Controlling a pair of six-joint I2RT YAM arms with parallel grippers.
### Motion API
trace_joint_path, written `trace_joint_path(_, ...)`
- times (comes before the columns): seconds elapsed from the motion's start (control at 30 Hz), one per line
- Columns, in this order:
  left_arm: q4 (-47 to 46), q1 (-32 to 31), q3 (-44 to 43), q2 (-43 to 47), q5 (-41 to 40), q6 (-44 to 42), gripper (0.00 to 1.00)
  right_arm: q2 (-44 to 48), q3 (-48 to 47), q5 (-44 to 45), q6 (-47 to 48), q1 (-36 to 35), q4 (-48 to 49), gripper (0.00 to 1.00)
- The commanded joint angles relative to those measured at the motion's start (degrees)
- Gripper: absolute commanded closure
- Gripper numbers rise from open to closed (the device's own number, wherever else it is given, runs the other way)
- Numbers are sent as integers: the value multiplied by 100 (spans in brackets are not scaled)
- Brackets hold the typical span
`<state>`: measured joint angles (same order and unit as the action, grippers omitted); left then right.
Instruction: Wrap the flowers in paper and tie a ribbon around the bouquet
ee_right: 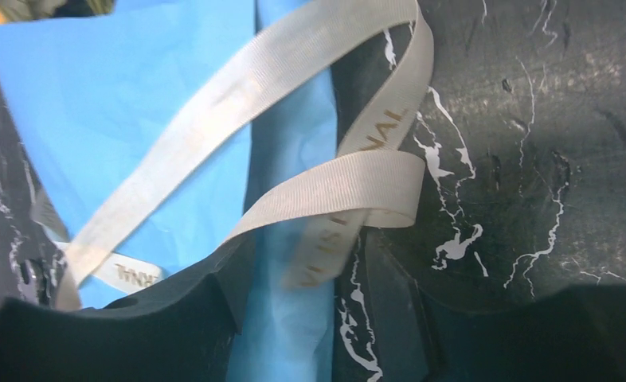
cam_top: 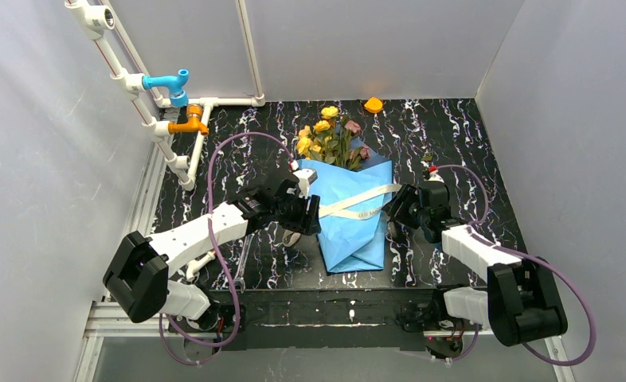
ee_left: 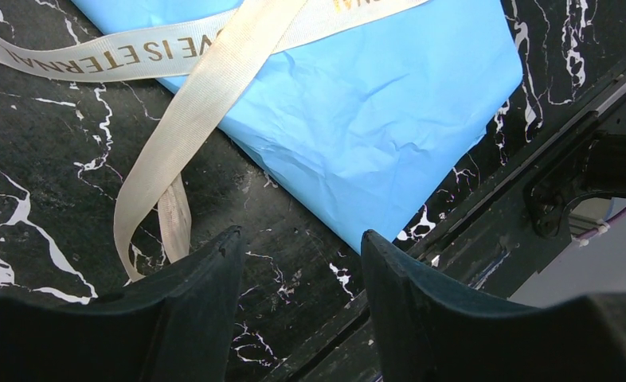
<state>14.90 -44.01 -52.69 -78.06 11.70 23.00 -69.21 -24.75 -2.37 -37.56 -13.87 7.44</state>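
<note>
With the bouquet [cam_top: 348, 187] lying mid-frame on the surface [cam_top: 469, 143], its ribbon [cam_top: 363, 199] loose across the paper [cam_top: 356, 235], and the left end effector [ee_left: 302, 235] and right end effector [cam_top: 391, 213] both apart, clamping nothing, we should pinch each tail close in and pull evenly

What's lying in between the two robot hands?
The blue-wrapped bouquet lies between the left hand and the right hand, with the cream ribbon stretched across it. The top view shows this best.
</note>
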Motion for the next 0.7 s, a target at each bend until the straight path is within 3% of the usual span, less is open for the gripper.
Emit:
trace_joint_path(0.0,-54,-16,142,224,-98,-15,47,355,-194,21,-50,33,123,36)
trace_joint_path(0.4,-89,-16,140,154,-98,-42,47,-60,-470,203,59,36,-407,34)
trace_joint_path(0.67,-110,-12,123,97,-67,-41,47,-562,-565,147,100,33,-518,46)
